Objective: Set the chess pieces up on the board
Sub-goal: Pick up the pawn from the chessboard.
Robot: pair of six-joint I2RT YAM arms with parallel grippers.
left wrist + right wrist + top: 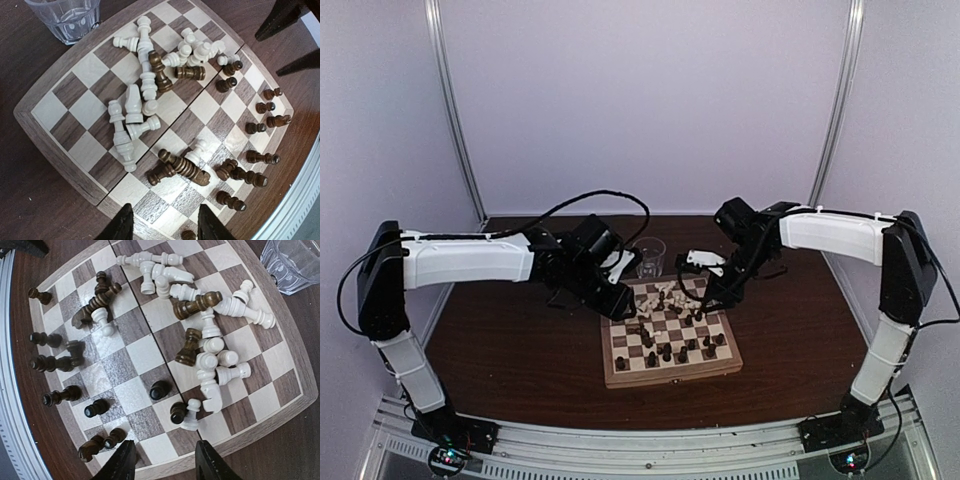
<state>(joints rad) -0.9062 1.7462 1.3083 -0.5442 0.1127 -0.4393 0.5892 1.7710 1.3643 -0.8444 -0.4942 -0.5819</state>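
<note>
**Ana:** What worries you most here?

**Ben:** The big parts first. The left arm (470, 258) and the right arm (830, 235) both reach over one board (670, 376), which sits mid-counter (520, 340) between them. If both go down together, I think the wrists could knock into each other.

**Ana:** Are the jaws holding anything?

**Ben:** No. The left jaws are partly open with nothing between them. The right jaws are the same, parted and empty, and each pair is poised over an edge of the board.

**Ana:** And the glass (650, 257)?

**Ben:** It stands on the counter just beside the far rim. A careless sweep might tip it.

**Ana:** The chess pieces (146, 80)?

**Ben:** That's the fiddly part. The white ones lie tumbled on the far half, touching and crossing, with a dark piece (160, 72) among them. Closing on one could pinch its neighbour or send it rolling. Some of the dark row (262, 157) near the front rim stands upright, so a passing finger could topple it.
</note>
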